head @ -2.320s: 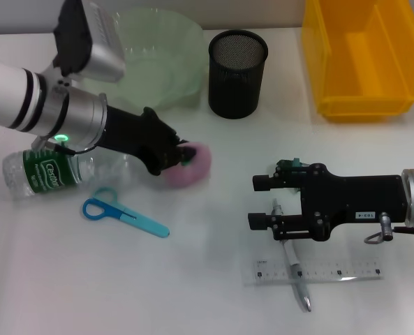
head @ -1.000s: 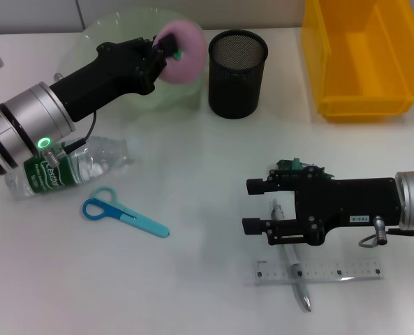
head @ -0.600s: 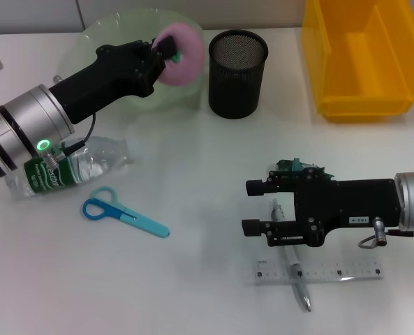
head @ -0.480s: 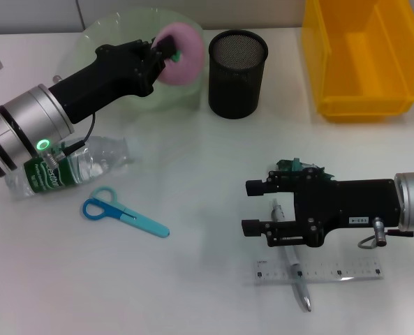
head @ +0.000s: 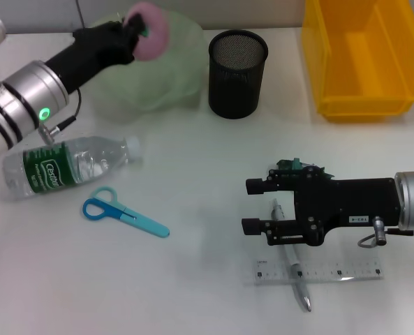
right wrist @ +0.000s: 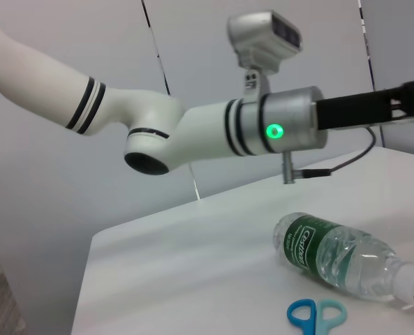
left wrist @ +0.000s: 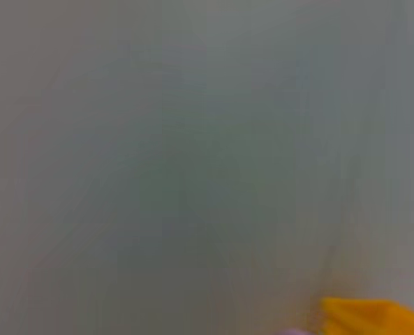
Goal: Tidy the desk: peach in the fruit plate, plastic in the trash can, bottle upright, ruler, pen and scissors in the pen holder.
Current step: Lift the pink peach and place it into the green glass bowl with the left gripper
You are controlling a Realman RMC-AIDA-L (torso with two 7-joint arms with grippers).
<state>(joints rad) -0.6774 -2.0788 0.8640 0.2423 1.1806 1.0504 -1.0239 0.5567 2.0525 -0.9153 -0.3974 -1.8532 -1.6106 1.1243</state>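
I have the left gripper [head: 138, 26] over the pale green translucent fruit plate [head: 168, 73], its fingers clamped on the soft pink peach [head: 151, 36]. The peach looks light and yielding, so I judge a gentle pinch on its green leaf is best. The right gripper [head: 250, 207] hovers low beside the silver pen [head: 292, 266] lying across the clear ruler [head: 332, 271] on the white worktop [head: 207, 160], fingers apart and holding nothing.

Bare desk [head: 207, 167] lies open between bottle [head: 63, 164] and right gripper [head: 248, 206], while the pen holder [head: 237, 73] crowds the fruit plate [head: 158, 77].
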